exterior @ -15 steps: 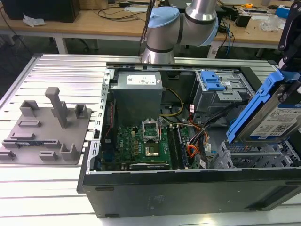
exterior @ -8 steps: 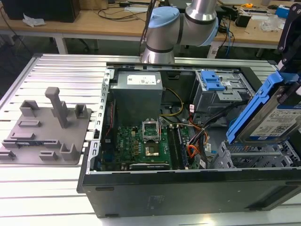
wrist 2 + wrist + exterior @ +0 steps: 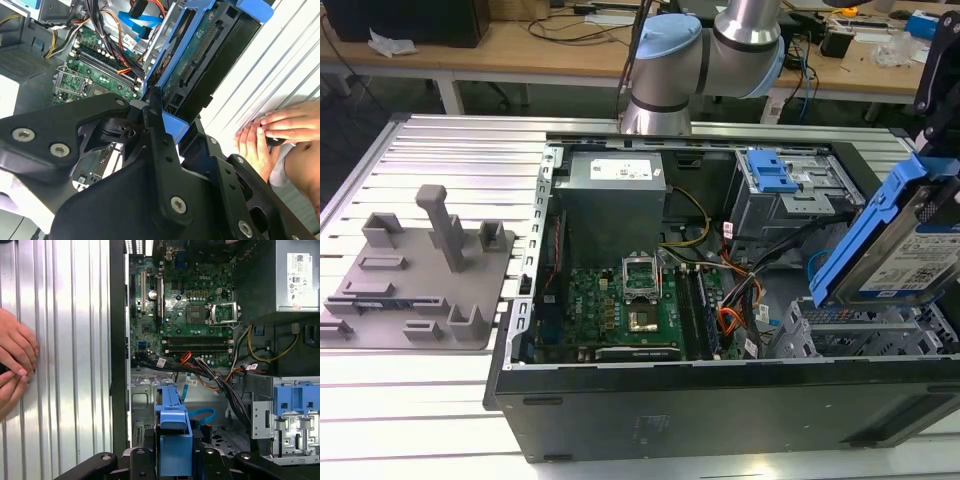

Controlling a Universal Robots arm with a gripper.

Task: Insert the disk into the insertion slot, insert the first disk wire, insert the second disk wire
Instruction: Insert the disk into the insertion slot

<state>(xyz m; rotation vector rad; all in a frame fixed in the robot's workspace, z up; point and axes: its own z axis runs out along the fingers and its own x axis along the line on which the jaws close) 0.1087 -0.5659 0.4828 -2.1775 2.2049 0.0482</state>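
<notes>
My gripper (image 3: 935, 140) is shut on the disk (image 3: 905, 250), a silver drive with a white-and-blue label in a bright blue carrier. It hangs tilted at the exterior view's right, just above the insertion slot (image 3: 860, 335), a grey perforated cage in the open computer case. In the second wrist view the black fingers (image 3: 152, 107) clamp the carrier's blue edge (image 3: 172, 127), and the disk's green circuit side (image 3: 200, 55) faces the camera. The first wrist view has the blue carrier (image 3: 172, 432) between the fingers, over the cage's metal floor (image 3: 142, 392). Loose blue and orange cables (image 3: 200, 415) lie beside the cage.
A larger grey drive box with a blue tab (image 3: 770, 180) sits behind the cage. The motherboard (image 3: 620, 305) and the power supply (image 3: 610, 190) are inside the case. A person's hands (image 3: 15, 360) rest on the ribbed table beside the case. A grey fixture plate (image 3: 415, 275) lies at the exterior view's left.
</notes>
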